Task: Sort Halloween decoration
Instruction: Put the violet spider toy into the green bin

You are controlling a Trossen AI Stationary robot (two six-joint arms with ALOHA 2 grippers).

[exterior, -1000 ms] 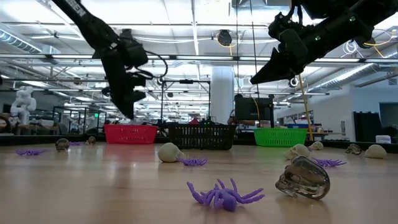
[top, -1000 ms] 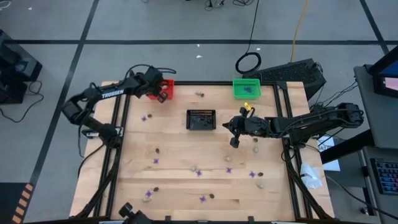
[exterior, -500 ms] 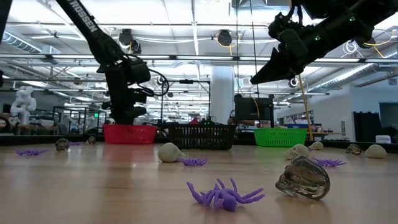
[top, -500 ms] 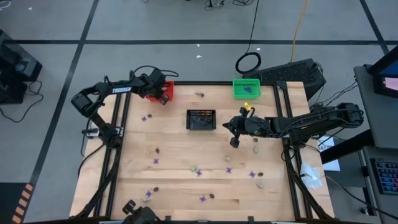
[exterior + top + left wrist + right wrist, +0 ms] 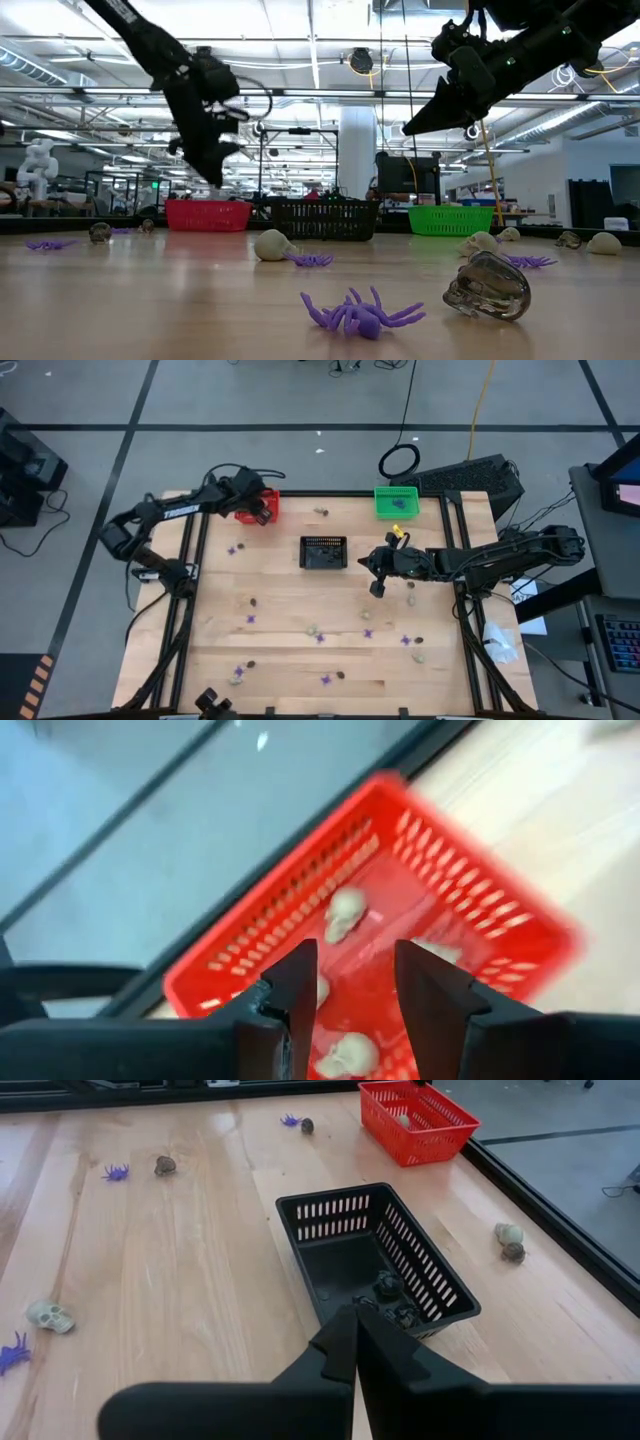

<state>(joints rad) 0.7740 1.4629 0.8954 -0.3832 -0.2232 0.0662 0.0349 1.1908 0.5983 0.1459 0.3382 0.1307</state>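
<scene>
Trinkets, purple spiders (image 5: 368, 632) and pale skulls (image 5: 419, 657), lie scattered over the table (image 5: 280, 620) from above. Low down, a dark glossy skull (image 5: 487, 286) sits near. Left gripper (image 5: 355, 982) hangs parted, empty, over beige skulls in the red basket (image 5: 480, 900). Right gripper (image 5: 356, 1342) is closed, empty, near the black basket (image 5: 340, 1220).

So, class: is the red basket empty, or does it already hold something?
Not empty. The left wrist view shows pale skulls lying inside the red basket.

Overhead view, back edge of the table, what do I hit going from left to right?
Left gripper over the red basket → two small trinkets → green basket.
</scene>
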